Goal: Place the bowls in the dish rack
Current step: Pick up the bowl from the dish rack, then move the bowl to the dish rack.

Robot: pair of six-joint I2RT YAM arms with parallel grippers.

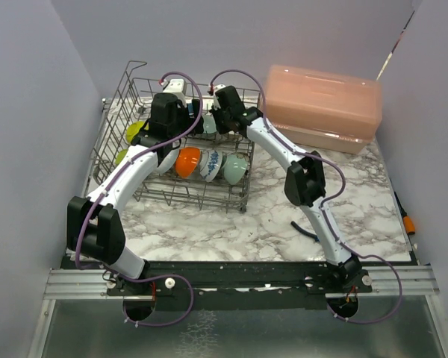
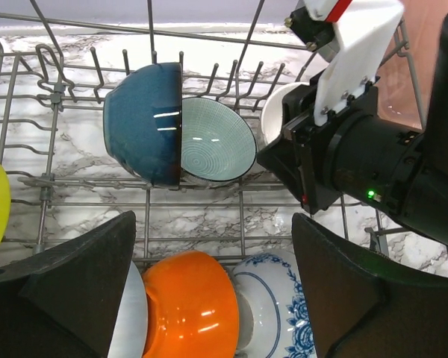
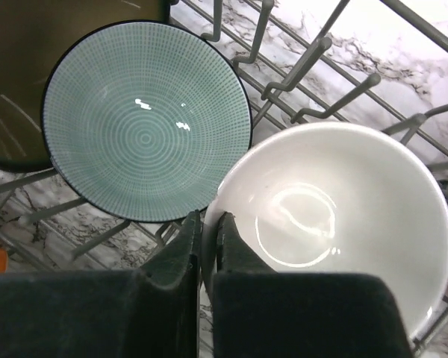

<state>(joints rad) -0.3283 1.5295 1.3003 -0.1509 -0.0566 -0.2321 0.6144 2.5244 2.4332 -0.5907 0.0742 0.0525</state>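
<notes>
My right end effector point(image 3: 209, 246) has its fingers drawn almost together, and the rim of the white bowl point(image 3: 336, 224) runs into the slit between them, so I judge it clamped on that rim. The bowl is in the far row of the dish rack point(image 1: 194, 203), towards its far right corner. It sits just beside the teal bowl point(image 3: 145, 119), with their rims touching or nearly so.

To do this well, I should lower it until a tine backs it up. Then I should part the fingers and lift straight out, without nudging the teal bowl.

The white bowl stands on edge with its mouth facing my right wrist camera. Being round, it has no long axis.

My left end effector point(image 2: 213, 246) is spread wide above the orange bowl point(image 2: 190, 306), holding nothing.
</notes>
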